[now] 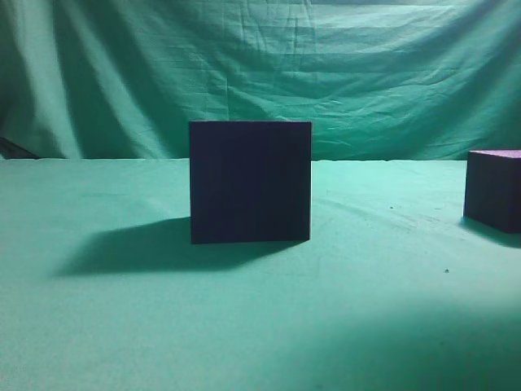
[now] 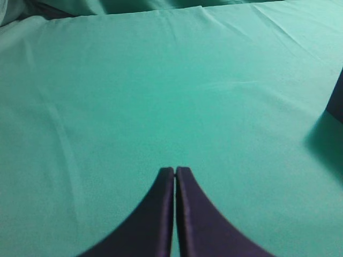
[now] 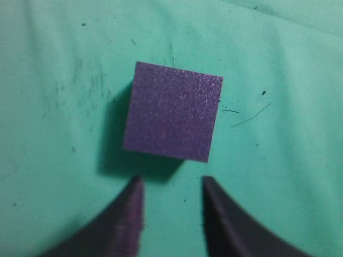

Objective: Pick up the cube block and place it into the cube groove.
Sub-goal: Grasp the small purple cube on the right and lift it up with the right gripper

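Observation:
The cube groove, a large dark navy-black box with plain sides, stands in the middle of the green cloth in the exterior view; its edge shows at the right border of the left wrist view. The cube block, smaller with a purplish top, sits at the far right edge, partly cut off. In the right wrist view the cube block lies just beyond my right gripper, which is open and empty above the cloth. My left gripper is shut and empty over bare cloth. Neither gripper shows in the exterior view.
A green cloth covers the table and hangs as a backdrop. The box casts a dark shadow to its left. The cloth under the right gripper carries small dark specks.

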`<action>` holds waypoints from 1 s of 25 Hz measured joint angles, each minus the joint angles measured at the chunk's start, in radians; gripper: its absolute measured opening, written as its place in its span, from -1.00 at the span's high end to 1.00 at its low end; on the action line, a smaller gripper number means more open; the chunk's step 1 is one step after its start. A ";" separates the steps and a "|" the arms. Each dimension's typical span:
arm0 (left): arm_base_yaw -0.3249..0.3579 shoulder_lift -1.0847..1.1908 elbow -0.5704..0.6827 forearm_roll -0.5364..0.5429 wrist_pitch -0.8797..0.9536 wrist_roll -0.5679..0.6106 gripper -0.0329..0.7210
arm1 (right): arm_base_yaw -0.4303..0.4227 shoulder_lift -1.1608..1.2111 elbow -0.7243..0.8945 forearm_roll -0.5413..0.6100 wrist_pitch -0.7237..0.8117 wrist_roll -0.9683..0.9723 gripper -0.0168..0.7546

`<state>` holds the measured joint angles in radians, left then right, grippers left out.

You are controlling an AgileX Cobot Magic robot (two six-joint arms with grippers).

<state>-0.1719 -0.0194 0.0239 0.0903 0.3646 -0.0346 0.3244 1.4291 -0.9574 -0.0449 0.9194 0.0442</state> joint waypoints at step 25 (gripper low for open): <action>0.000 0.000 0.000 0.000 0.000 0.000 0.91 | 0.000 0.250 -0.065 -0.031 -0.149 0.075 -0.17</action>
<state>-0.1719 -0.0194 0.0239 0.0903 0.3646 -0.0346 0.3244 1.6796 -1.0221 -0.0760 0.7701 0.1191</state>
